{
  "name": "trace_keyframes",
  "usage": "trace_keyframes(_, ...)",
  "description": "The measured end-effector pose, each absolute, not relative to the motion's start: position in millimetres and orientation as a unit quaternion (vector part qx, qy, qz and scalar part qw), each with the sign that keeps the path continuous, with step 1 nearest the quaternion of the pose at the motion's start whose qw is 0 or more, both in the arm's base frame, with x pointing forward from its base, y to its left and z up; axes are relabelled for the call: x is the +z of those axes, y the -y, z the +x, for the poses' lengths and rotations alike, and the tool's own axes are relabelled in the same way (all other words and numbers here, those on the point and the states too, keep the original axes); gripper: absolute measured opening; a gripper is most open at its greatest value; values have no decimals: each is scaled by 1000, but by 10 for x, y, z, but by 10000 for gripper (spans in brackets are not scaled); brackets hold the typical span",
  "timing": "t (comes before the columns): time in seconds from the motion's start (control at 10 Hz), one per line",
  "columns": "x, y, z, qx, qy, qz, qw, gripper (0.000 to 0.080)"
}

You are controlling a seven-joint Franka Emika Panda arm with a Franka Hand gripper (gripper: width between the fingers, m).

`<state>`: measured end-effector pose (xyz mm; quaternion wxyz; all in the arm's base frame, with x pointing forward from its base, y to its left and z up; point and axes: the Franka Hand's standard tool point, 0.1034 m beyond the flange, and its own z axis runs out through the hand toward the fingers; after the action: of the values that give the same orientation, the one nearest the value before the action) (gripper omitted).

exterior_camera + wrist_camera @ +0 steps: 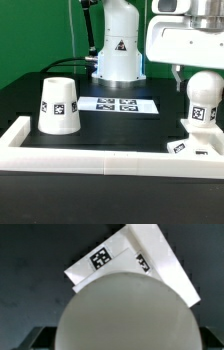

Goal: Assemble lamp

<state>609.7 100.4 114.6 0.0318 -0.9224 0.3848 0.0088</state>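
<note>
**Exterior view:** the lamp hood point(58, 105), a white tapered shell bearing a tag, stood narrow end up on the black table point(100, 130) toward the exterior view's left; the marker board point(118, 103) lay flat in front of the robot base point(118, 50); toward the exterior view's right the bulb point(200, 98) stood upright on the lamp base point(193, 143), near the white rail point(90, 165) edging the table; the gripper point(181, 74) was at the bulb.

**Wrist view:** the rounded white bulb point(125, 314) filled much of the picture, with the tagged lamp base point(125, 258) beyond it; two dark fingers point(42, 338) showed, one at each side of the bulb's lower edge, possibly touching it; whether the jaws stood apart or pressed on the bulb could not be told.
</note>
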Motion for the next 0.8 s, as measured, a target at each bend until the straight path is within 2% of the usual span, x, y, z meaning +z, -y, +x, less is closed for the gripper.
trace_keyframes(0.4, 1126, -949, 6103, 31, -530, -846, 54, 577)
trace_keyframes(0.8, 1127, -991, 6098, 40, -602, -796, 56, 577)
